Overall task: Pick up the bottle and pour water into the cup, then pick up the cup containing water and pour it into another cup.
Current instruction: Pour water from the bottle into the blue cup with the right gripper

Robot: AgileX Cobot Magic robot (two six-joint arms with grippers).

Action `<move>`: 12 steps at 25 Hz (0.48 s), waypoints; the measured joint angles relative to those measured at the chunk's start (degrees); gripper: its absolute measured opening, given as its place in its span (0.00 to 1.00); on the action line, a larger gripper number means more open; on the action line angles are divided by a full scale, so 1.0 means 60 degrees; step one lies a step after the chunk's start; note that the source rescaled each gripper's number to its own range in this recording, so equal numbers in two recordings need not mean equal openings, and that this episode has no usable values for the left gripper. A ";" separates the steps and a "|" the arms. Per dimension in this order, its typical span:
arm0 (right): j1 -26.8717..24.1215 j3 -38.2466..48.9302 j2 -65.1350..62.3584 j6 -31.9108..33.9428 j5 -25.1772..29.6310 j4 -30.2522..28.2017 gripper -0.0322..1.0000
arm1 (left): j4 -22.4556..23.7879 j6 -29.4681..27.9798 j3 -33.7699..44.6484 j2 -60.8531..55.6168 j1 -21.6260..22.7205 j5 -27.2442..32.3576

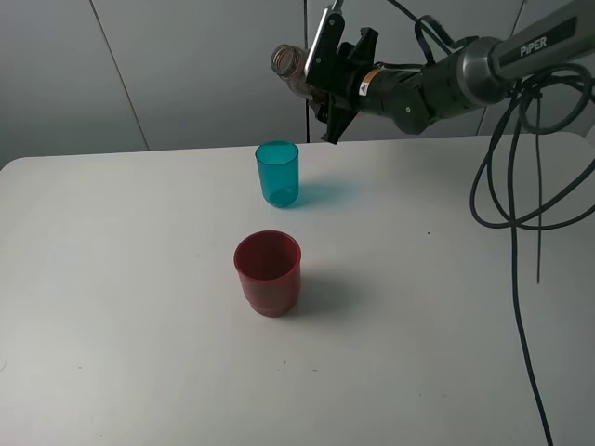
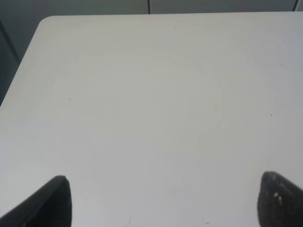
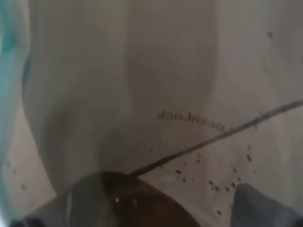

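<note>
My right gripper (image 1: pixel 321 79) is shut on the smoky grey-brown bottle (image 1: pixel 290 67), held tipped on its side in the air, mouth pointing left, above and just right of the teal cup (image 1: pixel 278 173). The teal cup stands upright on the white table (image 1: pixel 112 307). The dark red cup (image 1: pixel 268 272) stands upright in front of it, nearer the camera. The right wrist view is filled by the bottle's translucent body (image 3: pixel 142 94), with a sliver of the teal cup (image 3: pixel 5 33) at one edge. My left gripper (image 2: pixel 163 203) is open over bare table; only its two dark fingertips (image 2: pixel 52 201) show.
Black cables (image 1: pixel 521 204) hang from the right arm down over the table's right side. A grey panelled wall stands behind the table's far edge.
</note>
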 joint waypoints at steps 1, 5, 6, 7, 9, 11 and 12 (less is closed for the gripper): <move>0.0044 0.0000 0.0000 -0.0173 0.0084 0.0055 0.10 | 0.0000 0.0000 0.0000 0.0000 0.0000 0.0000; 0.0278 0.0000 0.0000 -0.1048 0.0203 0.1067 0.10 | 0.0000 0.0000 0.0000 0.0000 0.0000 0.0000; 0.0297 0.0000 0.0000 -0.1290 0.0203 0.1351 0.10 | 0.0000 0.0000 0.0000 0.0000 0.0000 0.0000; 0.0337 0.0000 0.0000 -0.1553 0.0203 0.1657 0.10 | 0.0000 0.0000 0.0000 0.0000 0.0000 0.0000; 0.0374 -0.0004 0.0000 -0.1950 0.0249 0.2184 0.10 | 0.0000 0.0000 0.0000 0.0000 0.0000 0.0000; 0.0374 -0.0004 0.0000 -0.2295 0.0321 0.2600 0.10 | 0.0000 0.0000 0.0000 0.0000 0.0000 0.0000; 0.0374 -0.0004 0.0000 -0.2389 0.0422 0.2761 0.10 | 0.0000 0.0000 0.0000 0.0000 0.0000 0.0000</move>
